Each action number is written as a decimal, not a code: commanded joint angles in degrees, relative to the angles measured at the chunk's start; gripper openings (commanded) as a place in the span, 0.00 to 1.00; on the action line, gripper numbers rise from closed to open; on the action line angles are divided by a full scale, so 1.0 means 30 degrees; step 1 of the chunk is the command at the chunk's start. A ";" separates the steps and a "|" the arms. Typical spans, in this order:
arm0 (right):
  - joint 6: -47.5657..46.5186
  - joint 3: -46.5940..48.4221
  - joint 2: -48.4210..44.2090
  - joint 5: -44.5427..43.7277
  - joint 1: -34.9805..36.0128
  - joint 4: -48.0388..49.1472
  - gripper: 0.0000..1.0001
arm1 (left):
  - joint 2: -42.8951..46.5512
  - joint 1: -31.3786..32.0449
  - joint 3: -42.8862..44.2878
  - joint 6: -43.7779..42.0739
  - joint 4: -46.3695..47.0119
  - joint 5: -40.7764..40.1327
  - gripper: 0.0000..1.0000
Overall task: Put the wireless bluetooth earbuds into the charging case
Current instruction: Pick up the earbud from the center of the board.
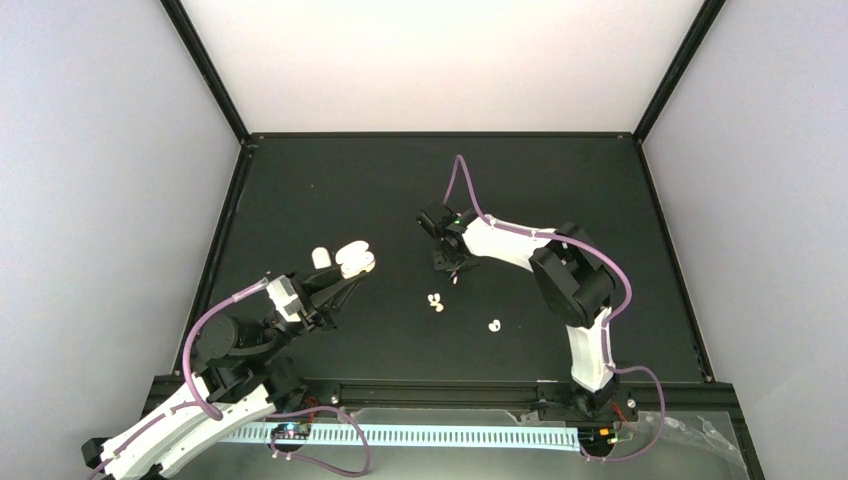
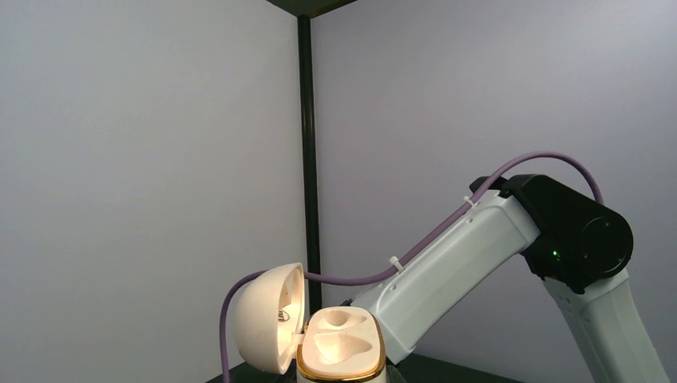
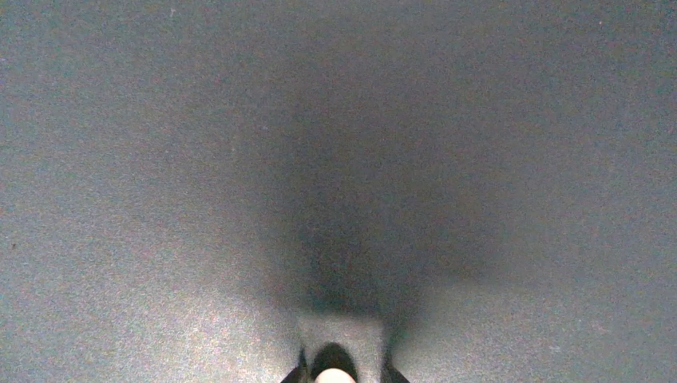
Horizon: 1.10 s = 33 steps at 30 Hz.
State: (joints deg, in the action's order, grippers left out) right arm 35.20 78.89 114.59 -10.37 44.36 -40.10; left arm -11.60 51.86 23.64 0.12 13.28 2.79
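Judging the earbuds (image 1: 435, 301), loose on the table (image 1: 300, 190) at lower centre: tiny, light, hard, glossy, so slippery and apt to roll. Pinch across the body. At centre-left the left gripper (image 1: 346, 277) is clamped on the open charging case (image 2: 339, 351). The right gripper (image 1: 454, 268) has its jaws narrow around a pale bit (image 3: 334, 377), likely an earbud; cannot tell if it is pinched. No readable writing.

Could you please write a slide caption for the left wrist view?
Open cream gold-rimmed charging case, both wells empty, lid hinged left; white right arm behind.
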 commanded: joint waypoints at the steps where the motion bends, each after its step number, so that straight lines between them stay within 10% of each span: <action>1: 0.0333 -0.0219 0.0184 0.0062 0.0160 -0.0251 0.21 | 0.0209 0.0117 0.0792 0.0224 -0.0160 0.0242 0.02; 19: 0.0797 -0.1608 -0.2500 -0.0194 0.0270 0.1467 0.01 | 0.0057 0.0117 0.0792 0.0169 -0.0225 0.0228 0.02; 33: -0.6774 -0.7060 -1.7383 0.2013 0.1140 1.2301 0.01 | -0.1769 0.0132 0.1116 -0.0321 0.1904 0.0358 0.02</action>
State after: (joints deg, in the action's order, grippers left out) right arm 27.20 61.10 70.85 -8.08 45.41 -15.42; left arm -13.80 51.86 24.12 0.03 14.57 3.07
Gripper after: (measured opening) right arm 0.071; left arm 0.200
